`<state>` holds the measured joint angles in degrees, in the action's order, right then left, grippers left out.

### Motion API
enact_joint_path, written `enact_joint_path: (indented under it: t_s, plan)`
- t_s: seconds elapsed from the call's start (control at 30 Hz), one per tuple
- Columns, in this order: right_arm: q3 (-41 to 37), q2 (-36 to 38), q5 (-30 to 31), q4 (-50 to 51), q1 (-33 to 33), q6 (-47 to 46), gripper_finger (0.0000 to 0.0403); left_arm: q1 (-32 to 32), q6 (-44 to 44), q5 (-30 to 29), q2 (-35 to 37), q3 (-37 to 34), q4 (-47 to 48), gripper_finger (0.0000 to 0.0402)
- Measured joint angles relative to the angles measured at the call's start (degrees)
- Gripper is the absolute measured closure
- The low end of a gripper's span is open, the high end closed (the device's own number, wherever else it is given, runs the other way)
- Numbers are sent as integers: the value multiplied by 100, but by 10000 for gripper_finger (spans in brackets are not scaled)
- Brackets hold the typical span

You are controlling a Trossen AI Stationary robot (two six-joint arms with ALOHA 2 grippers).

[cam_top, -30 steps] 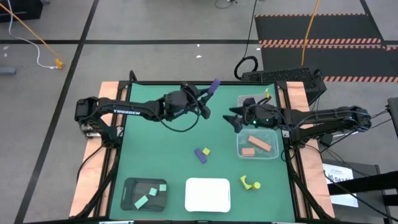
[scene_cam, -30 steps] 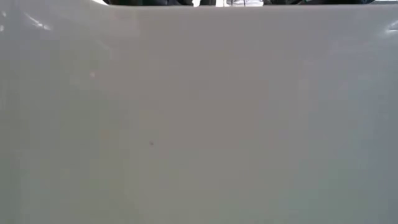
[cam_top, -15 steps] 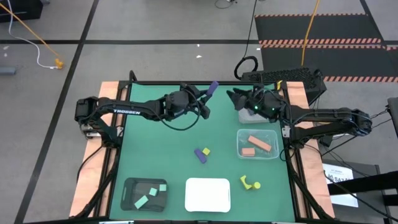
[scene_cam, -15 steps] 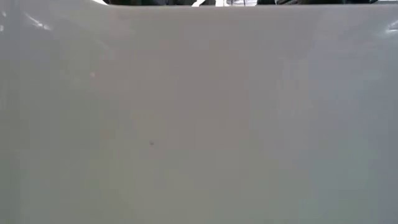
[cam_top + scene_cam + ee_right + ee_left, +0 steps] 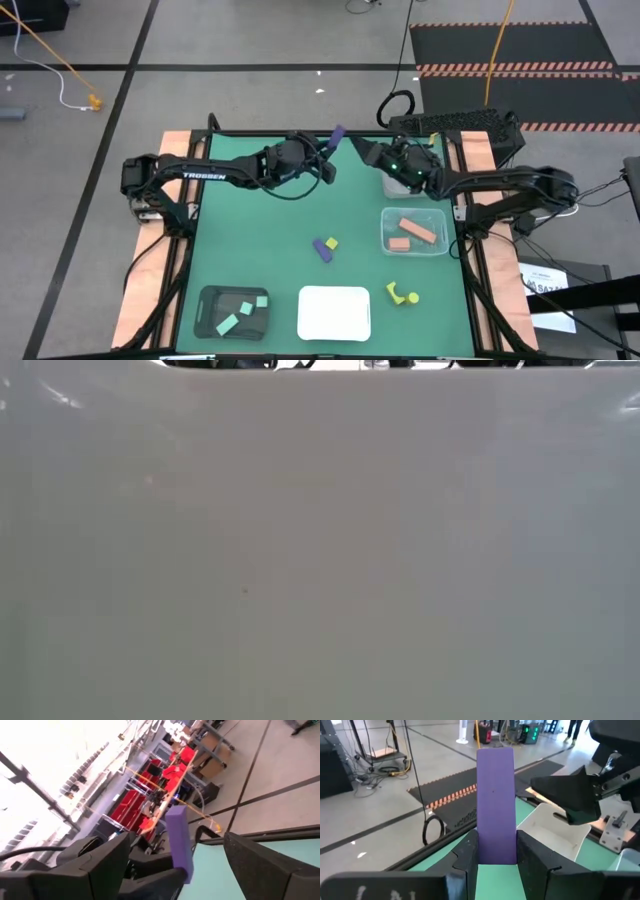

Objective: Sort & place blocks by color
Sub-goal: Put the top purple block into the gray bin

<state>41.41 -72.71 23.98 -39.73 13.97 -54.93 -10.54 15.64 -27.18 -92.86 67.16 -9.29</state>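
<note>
Toward the upper middle of the high view, we saw the left gripper [image 5: 328, 152] clamped on a long purple bar block [image 5: 338, 134], lifted near the table's far edge. Facing it stood the right gripper [image 5: 366, 153], its fingers spread wide and holding nothing. The left wrist view showed the bar [image 5: 495, 805] standing upright between the two dark fingers [image 5: 468, 857]. Only the right wrist view showed it [image 5: 179, 842] lying between that gripper's own parted fingers [image 5: 107, 865]. Our low view gave nothing but a pale blank surface.

From above we counted four trays on the green table [image 5: 260, 240]: a black tray [image 5: 206, 310] with three mint green blocks [image 5: 243, 313], an empty white tray [image 5: 334, 312], a clear tray [image 5: 438, 248] with two salmon-orange blocks [image 5: 413, 233], and another tray under the right gripper. Loose in the lower middle lay a purple block touching a small yellow one [image 5: 325, 246], and two yellow pieces [image 5: 401, 294] at the lower right. We read "TROSSEN" [image 5: 203, 178] on the left arm.
</note>
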Motion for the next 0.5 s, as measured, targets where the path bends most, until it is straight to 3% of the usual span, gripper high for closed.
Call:
enact_joint_path:
  t_s: [0.37, 0.5]
  plan:
    - [641, -1009, -362, 8, 82, 161, 91, 127, 105, 4, -184, -4, 323, 298]
    - [686, -1092, -495, 235, 142, -15, 111, 124, 105, -14, -180, -7, 494, 298]
